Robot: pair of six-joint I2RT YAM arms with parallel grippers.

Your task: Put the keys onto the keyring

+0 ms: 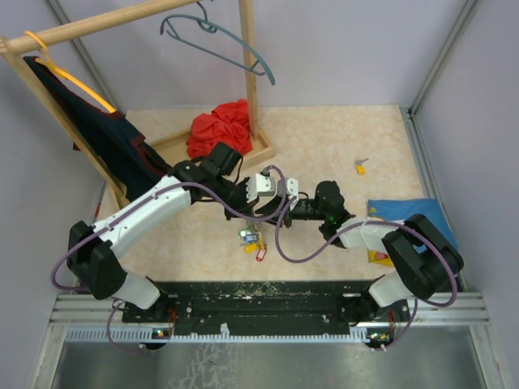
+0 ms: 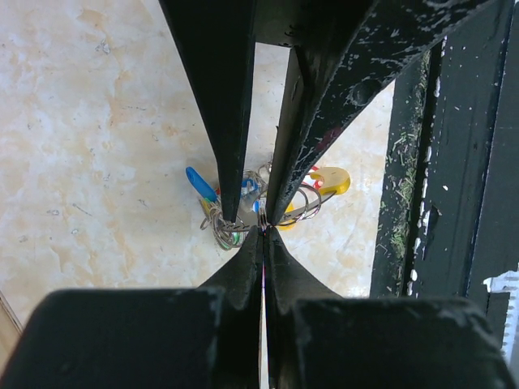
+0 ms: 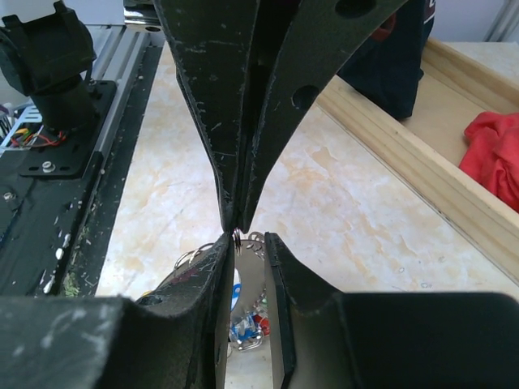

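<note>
The left gripper (image 2: 263, 229) is pinched shut on the thin keyring (image 2: 304, 212), which looks stiff and slippery, and the right gripper (image 3: 248, 240) is still partly open around one light, hard key's flat part, both on the robot's side of the red cloth (image 1: 219, 128), with the other keys (image 1: 253, 239) bunched below.

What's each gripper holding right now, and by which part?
Left gripper pinches the keyring by its wire, keys bunched on it. Right gripper isn't gripping yet; it's partly open around a key's metal blade.
</note>
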